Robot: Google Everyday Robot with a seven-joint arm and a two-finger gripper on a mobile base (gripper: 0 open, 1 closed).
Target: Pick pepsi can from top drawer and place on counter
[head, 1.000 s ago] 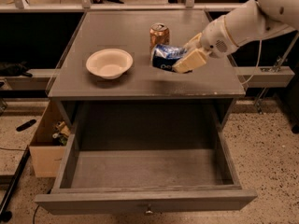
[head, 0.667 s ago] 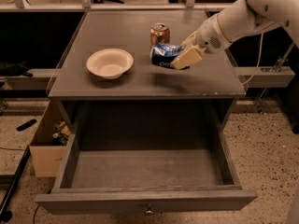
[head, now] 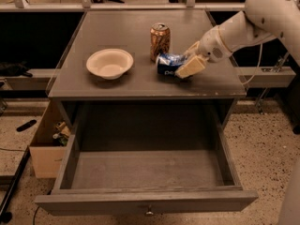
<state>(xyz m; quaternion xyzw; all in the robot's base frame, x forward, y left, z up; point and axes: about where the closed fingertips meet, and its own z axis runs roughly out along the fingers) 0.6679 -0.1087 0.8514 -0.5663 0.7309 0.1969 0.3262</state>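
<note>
Gripper: the two-finger gripper (head: 183,63) with cream-coloured fingers (head: 190,68) sits right of centre in the upper half of the frame, low over the counter, clamped on the right end of the pepsi can, one finger behind it and one in front.
Arm: the white, rounded robot arm (head: 248,22) reaches in from the upper right corner and slopes down to the left towards the gripper.
Pepsi can: the small blue pepsi can (head: 168,63) with white lettering lies tilted on its side, on or just above the counter, out of the drawer.
Counter: the flat matte grey counter (head: 122,32) fills the upper middle of the frame.
Gold can: a copper-coloured soda can (head: 160,41) stands upright just behind and left of the pepsi can; whether they touch cannot be told.
Bowl: a shallow cream round bowl (head: 109,63) rests on the counter, left of both cans and apart from them.
Top drawer: the wide grey top drawer (head: 140,203) stands pulled open across the lower half of the frame, with a small round metal knob (head: 149,213) on its front panel.
Box: an open cardboard box (head: 47,149) sits on the floor at the left edge, beside the cabinet.
</note>
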